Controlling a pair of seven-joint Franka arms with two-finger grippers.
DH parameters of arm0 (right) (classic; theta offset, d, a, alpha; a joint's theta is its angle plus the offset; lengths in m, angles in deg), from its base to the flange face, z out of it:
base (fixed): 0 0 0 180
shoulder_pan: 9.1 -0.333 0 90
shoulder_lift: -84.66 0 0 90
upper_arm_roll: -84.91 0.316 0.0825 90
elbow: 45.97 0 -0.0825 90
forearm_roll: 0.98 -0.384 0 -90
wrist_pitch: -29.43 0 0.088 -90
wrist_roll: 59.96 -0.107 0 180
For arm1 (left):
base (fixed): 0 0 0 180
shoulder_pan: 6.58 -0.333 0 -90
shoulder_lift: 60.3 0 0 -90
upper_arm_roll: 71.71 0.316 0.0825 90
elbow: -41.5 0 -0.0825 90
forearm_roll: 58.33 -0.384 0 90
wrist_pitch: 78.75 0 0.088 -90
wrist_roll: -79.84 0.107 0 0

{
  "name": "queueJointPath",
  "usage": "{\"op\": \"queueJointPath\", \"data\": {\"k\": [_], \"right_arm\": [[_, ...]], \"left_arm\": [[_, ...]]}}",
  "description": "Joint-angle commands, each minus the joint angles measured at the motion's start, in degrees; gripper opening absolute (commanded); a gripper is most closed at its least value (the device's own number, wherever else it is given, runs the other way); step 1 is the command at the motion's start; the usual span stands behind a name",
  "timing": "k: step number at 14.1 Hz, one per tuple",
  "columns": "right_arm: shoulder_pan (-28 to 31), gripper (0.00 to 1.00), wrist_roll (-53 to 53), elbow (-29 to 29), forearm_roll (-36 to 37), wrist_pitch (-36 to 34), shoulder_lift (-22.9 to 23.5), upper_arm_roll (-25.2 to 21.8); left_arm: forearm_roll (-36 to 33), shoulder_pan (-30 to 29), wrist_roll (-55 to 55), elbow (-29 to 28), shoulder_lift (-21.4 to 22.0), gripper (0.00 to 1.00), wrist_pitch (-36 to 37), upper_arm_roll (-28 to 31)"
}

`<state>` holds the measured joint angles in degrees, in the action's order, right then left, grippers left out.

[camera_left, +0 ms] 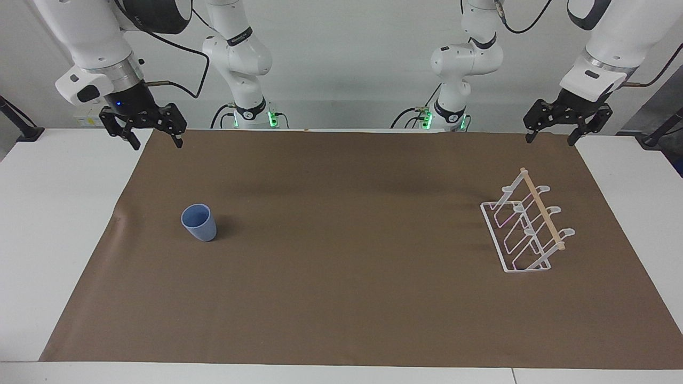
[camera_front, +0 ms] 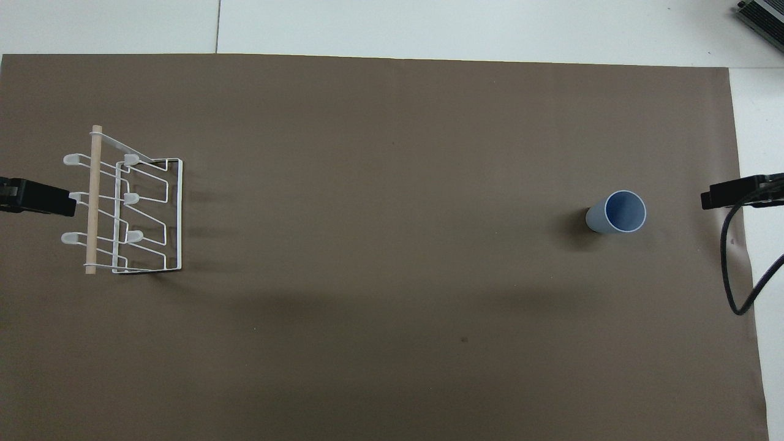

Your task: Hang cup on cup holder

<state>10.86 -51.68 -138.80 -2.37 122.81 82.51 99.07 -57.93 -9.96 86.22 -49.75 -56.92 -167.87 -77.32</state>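
Observation:
A light-blue cup [camera_left: 199, 222] [camera_front: 617, 212] stands upright, mouth up, on the brown mat toward the right arm's end of the table. The white wire cup holder [camera_left: 528, 229] [camera_front: 131, 205] with a wooden dowel along its top sits toward the left arm's end, with nothing on its prongs. My right gripper [camera_left: 155, 140] hangs open and empty in the air over the mat's right-hand end. My left gripper [camera_left: 551, 137] hangs open and empty over the end of the mat near the holder. Only the grippers' tips show at the side edges of the overhead view.
A brown mat [camera_left: 341, 298] covers most of the white table [camera_left: 48, 224]. A black cable [camera_front: 735, 269] droops over the mat's edge near the right gripper. A grey device [camera_front: 762, 15] sits at the table's corner farthest from the robots.

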Motion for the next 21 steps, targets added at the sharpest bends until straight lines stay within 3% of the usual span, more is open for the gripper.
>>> {"op": "queueJointPath", "data": {"k": [1,4,7,15,21], "right_arm": [[0.87,1.0,-0.54,-0.86,-1.16,-0.22,-0.93,0.17],[0.79,1.0,-0.54,-0.95,-1.07,-0.22,-1.02,0.16],[0.7,1.0,-0.11,-5.15,-1.07,1.27,-3.03,0.25],[-0.09,1.0,5.78,-15.79,-1.25,15.76,-5.5,0.43],[-3.43,1.0,5.08,-20.71,-1.33,26.39,0.55,0.34]], "left_arm": [[0.66,0.56,-0.4,-1.48,1.45,1.0,0.08,0.78],[0.66,0.65,-0.31,-1.92,1.53,1.0,-0.09,0.78],[0.66,0.47,-0.22,-1.92,1.53,1.0,-0.18,0.78],[0.66,0.39,-0.22,-2.88,1.8,1.0,-1.41,0.78],[0.66,0.38,-0.22,-4.82,2.76,1.0,-2.11,0.78]]}}
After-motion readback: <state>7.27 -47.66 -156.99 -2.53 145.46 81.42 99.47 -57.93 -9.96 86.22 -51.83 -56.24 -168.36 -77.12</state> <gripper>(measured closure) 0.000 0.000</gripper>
